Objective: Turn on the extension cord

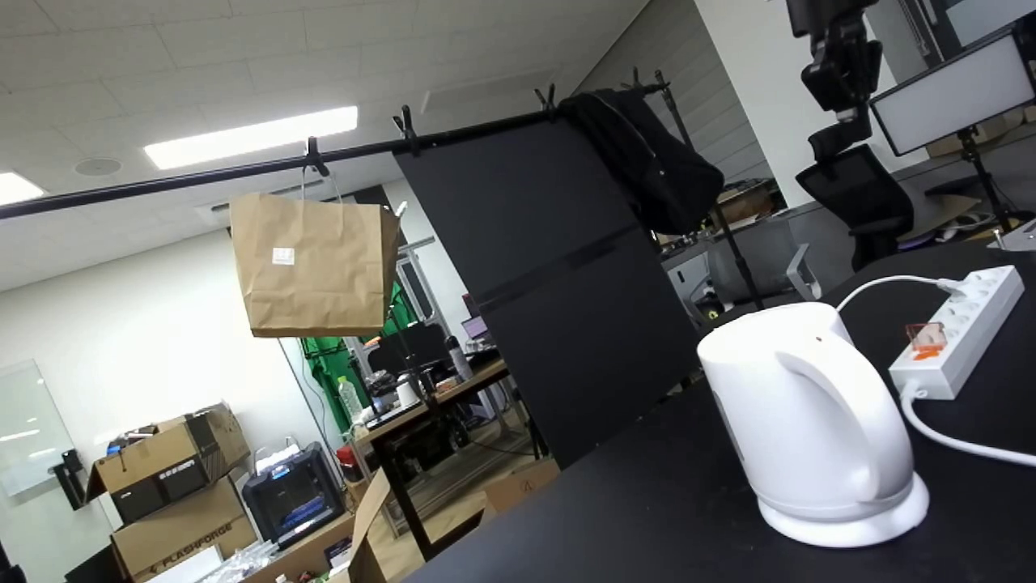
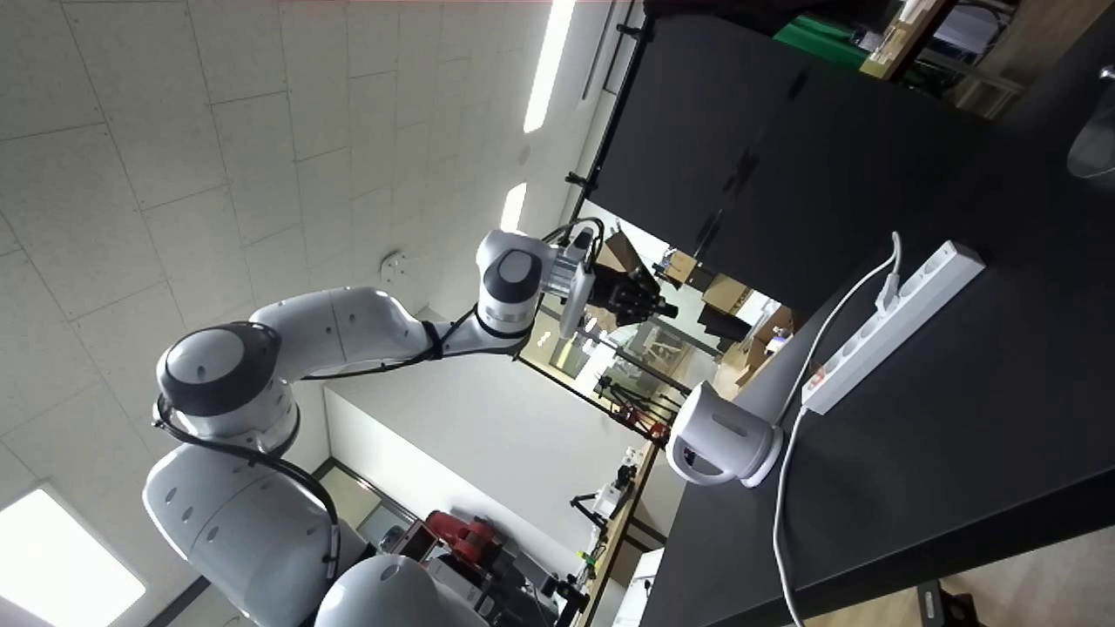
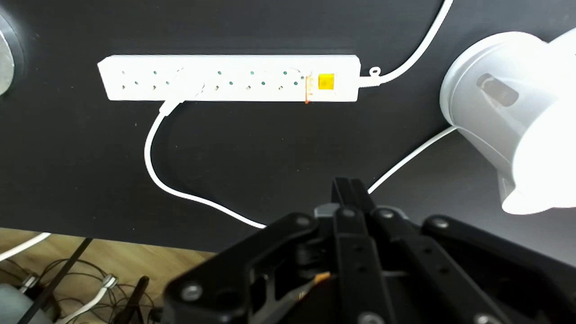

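The extension cord is a long white power strip lying flat on the black table, in the wrist view (image 3: 234,95) and in both exterior views (image 1: 983,320) (image 2: 888,335). Its orange-yellow switch (image 3: 326,81) is at the end where the white supply cable leaves, with a small orange clear flap beside it. The switch also shows in an exterior view (image 1: 927,342). A white plug sits in one socket. My gripper (image 3: 350,182) is shut and empty, its fingertips pressed together. It hangs high above the table, apart from the strip, in both exterior views (image 1: 842,139) (image 2: 666,309).
A white kettle (image 1: 793,421) stands upright close to the switch end of the strip; it also shows in the wrist view (image 3: 490,117). The plug's white cable (image 3: 189,196) runs over the table (image 3: 270,148) and behind the gripper. A round metal object (image 3: 5,63) is beyond the strip's far end.
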